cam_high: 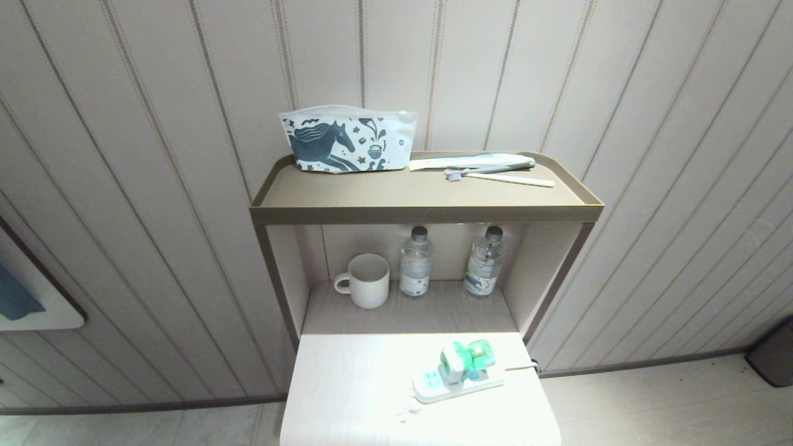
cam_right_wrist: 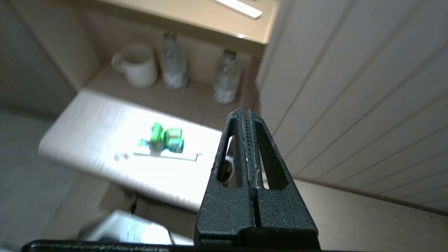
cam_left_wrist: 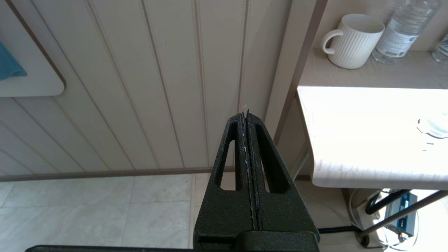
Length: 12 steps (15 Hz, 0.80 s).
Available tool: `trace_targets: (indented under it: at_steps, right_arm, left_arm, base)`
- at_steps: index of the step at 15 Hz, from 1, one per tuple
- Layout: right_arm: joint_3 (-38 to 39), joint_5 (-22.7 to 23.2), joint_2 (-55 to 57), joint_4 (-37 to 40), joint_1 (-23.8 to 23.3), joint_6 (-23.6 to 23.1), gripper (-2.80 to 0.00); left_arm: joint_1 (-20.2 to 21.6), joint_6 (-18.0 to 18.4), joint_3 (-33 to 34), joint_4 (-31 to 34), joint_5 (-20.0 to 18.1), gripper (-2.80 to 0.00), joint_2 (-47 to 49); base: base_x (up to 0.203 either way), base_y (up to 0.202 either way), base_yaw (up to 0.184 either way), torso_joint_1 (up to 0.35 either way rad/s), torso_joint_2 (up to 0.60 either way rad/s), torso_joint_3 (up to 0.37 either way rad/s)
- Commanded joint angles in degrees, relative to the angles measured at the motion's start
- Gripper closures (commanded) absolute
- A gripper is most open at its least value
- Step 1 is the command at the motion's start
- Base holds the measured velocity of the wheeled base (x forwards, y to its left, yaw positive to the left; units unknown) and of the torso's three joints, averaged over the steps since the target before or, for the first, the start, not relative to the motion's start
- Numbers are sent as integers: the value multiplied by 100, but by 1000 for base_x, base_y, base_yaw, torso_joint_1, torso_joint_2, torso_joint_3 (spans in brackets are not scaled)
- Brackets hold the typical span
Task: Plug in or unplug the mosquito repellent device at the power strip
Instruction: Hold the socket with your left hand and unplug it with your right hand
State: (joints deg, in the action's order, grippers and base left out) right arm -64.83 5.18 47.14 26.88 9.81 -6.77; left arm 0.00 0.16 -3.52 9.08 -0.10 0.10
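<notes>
Approach to unplug, nothing gripped yet
Right gripper (cam_right_wrist: pixel 247 115), jaws pressed together and empty, is well apart from the mosquito repellent device (cam_right_wrist: pixel 164 140) seated in the power strip (cam_high: pixel 455 385); it must open, then reach

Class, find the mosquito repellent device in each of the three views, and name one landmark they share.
Head view: mosquito repellent device low, right of centre, on the power strip.
Left wrist view: not in it.
Right wrist view: left of centre, on the bright tabletop.
Shared landmark: the white ribbed mug.
</notes>
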Motion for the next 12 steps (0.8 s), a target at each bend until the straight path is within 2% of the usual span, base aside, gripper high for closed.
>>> trace_targets:
  at_steps: [1,2,3,6,7,10,12]
  right_arm:
    - [-817,-4,1766,723,1146,-518,0]
    - [-932,-11,2137,929,1584,-762,0]
    - [-1027,-17,2495,1079,1825,-1037,0]
    - [-1318,-41,3199,1328,2032,-1984,0]
    - [-1378,-202,3416,1430,2041,-2277,0]
    - [-1398,-1656,3802,1699,2182,-3162,0]
    - [-1355,-2491,3870,1958,2525,-3505,0]
  left_arm:
    - [0,2,1,6,1,0,8]
    - [0,2,1,6,1,0,-1]
    - [0,2,1,6,1,0,8]
    - [0,2,1,6,1,0,2]
    - [0,2,1,6,1,0,-1]
    - [0,2,1,6,1,0,8]
    - [0,2,1,6,1,0,8]
  base:
    - [0,0,0,0,0,0]
    - [0,0,0,0,0,0]
    - [0,0,0,0,0,0]
    - [0,0,0,0,0,0]
    - [0,0,0,0,0,0]
    - [0,0,0,0,0,0]
    - [0,0,0,0,0,0]
